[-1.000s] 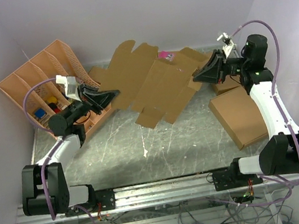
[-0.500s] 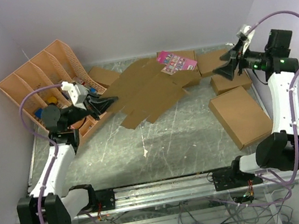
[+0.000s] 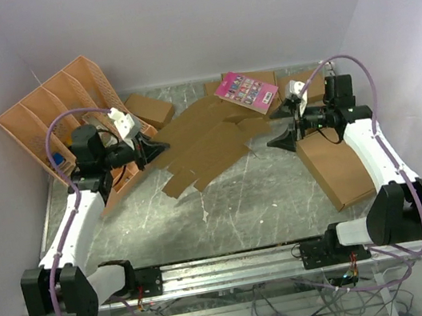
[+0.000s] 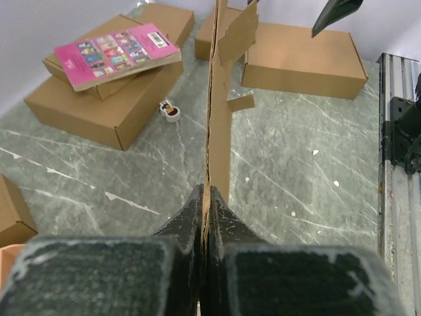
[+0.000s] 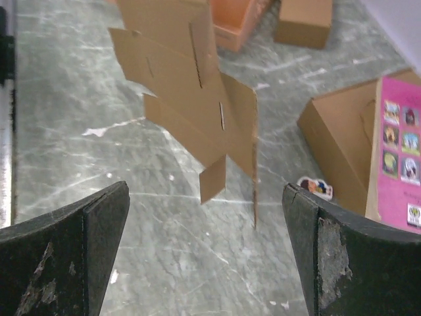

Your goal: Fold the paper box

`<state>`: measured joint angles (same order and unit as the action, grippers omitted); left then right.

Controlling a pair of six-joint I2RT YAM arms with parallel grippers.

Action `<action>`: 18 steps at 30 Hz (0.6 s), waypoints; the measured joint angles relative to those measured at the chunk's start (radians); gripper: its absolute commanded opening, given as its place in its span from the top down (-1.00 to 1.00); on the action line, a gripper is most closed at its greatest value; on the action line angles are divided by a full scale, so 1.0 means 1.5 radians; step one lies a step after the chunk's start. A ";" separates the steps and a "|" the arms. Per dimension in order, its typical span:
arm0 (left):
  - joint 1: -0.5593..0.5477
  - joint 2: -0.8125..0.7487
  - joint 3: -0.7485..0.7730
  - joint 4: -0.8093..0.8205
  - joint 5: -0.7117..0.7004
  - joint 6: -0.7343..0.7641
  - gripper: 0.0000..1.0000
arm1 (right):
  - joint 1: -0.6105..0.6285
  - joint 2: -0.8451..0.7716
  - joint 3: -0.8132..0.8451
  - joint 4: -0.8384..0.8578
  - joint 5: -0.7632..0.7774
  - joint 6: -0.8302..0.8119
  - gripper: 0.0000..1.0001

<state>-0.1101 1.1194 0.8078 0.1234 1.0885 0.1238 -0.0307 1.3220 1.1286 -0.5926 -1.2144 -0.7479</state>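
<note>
Arms: two, one on each side of the grey marbled table point(image 3: 243, 201). Paper box point(image 3: 209, 146): one, a flat die-cut brown sheet with flaps and slits, held up in the air above the middle of the table. Left gripper point(image 3: 156, 145) is clenched on the sheet's left edge; the left wrist view shows both fingers pressed flat against the cardboard, which runs away edge-on between them. The sheet looks raised off the tabletop, its right-hand flaps hanging free in the right wrist view. Right gripper point(image 3: 273, 143) sits just right of the sheet, jaws spread wide and released, holding nothing, both fingers apart from the cardboard. Closed brown boxes: at least four counted from overhead. One small brown box point(image 3: 150, 109) sits at the far left beside the rack. One brown box point(image 3: 262, 76) at the far middle carries the single pink book point(image 3: 247, 91). One more is partly hidden behind the right arm. One large flat brown box point(image 3: 342, 168) lies at the right near that arm. Orange divider rack point(image 3: 57, 111): one, far left, tilted, several slots, small coloured items inside too small to name. Small round white object point(image 4: 171, 110): one, on the table beside the book-bearing box.
</note>
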 measured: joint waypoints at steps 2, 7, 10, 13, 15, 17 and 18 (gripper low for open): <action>-0.001 0.019 0.013 -0.013 0.001 0.003 0.86 | 0.000 0.001 -0.033 0.048 0.025 0.014 -0.99; -0.002 0.038 0.034 -0.031 0.007 0.005 0.86 | 0.002 0.020 -0.051 0.166 0.067 0.055 -0.96; -0.003 0.041 0.036 -0.036 0.011 0.005 0.86 | 0.010 0.039 -0.055 0.227 0.074 0.083 -0.88; -0.003 0.047 0.036 -0.045 0.012 0.010 0.86 | 0.026 0.060 -0.071 0.283 0.088 0.116 -0.69; -0.003 0.052 0.040 -0.051 0.012 0.012 0.86 | 0.033 0.078 -0.073 0.304 0.098 0.128 -0.46; -0.003 0.055 0.047 -0.056 0.012 0.014 0.86 | 0.039 0.097 -0.072 0.317 0.105 0.131 -0.16; -0.003 0.056 0.051 -0.059 0.012 0.015 0.86 | 0.040 0.109 -0.070 0.317 0.107 0.131 0.01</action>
<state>-0.1143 1.2030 0.8837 0.0353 1.1072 0.1463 0.0299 1.4849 1.0241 -0.1169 -1.0538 -0.5514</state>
